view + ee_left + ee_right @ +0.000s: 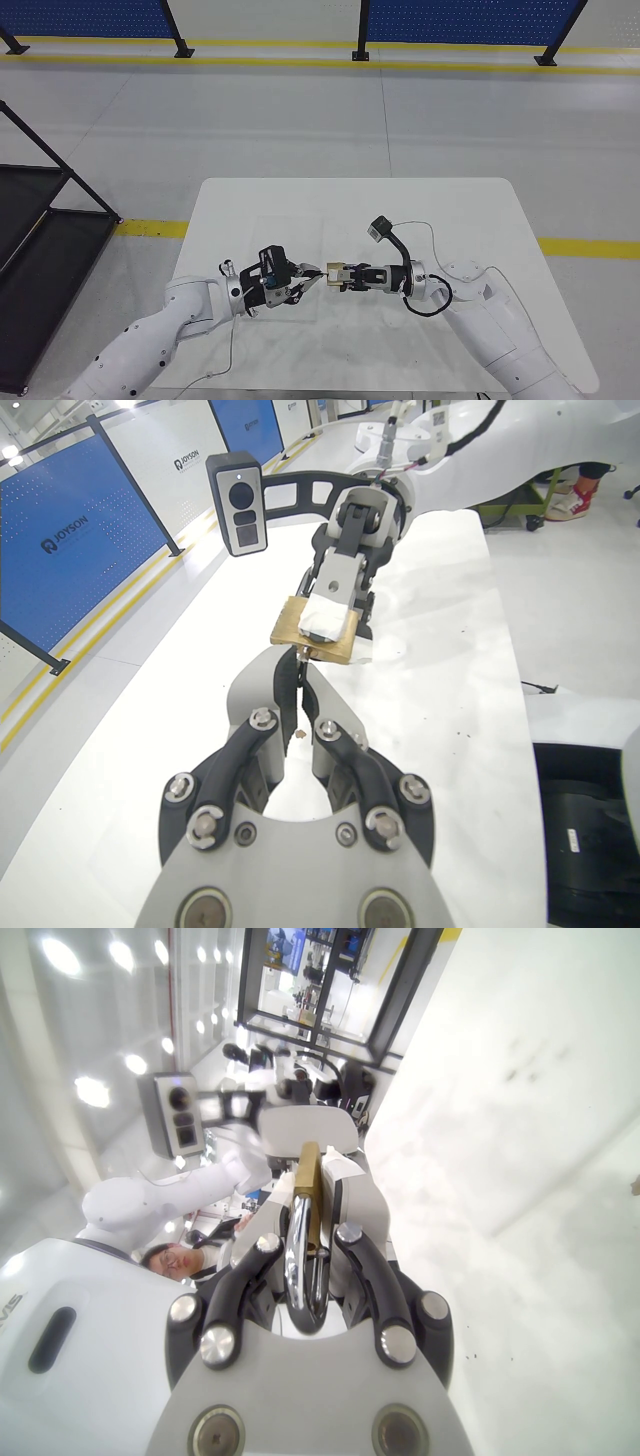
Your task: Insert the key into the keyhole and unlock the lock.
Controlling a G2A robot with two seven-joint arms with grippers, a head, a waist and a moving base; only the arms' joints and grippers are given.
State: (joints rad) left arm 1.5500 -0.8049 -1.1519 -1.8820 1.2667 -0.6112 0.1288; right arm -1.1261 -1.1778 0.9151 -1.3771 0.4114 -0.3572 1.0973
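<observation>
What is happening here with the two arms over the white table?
The right claw holds a brass padlock above the table, clamped by its body. The left claw pinches a small key, whose tip is at the keyhole in the padlock's end face. How deep the key sits cannot be told, but the shackle's short leg is out of the body, so the padlock is already unlocked.

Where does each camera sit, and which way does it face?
Top view: above the arms, looking down at the table; both arms meet at the padlock.
Left wrist view: on that wrist, facing along its jaws, shut on the key, toward the right arm.
Right wrist view: on that wrist, facing along its jaws, shut on the padlock.
Shared: the padlock, in all three.
</observation>
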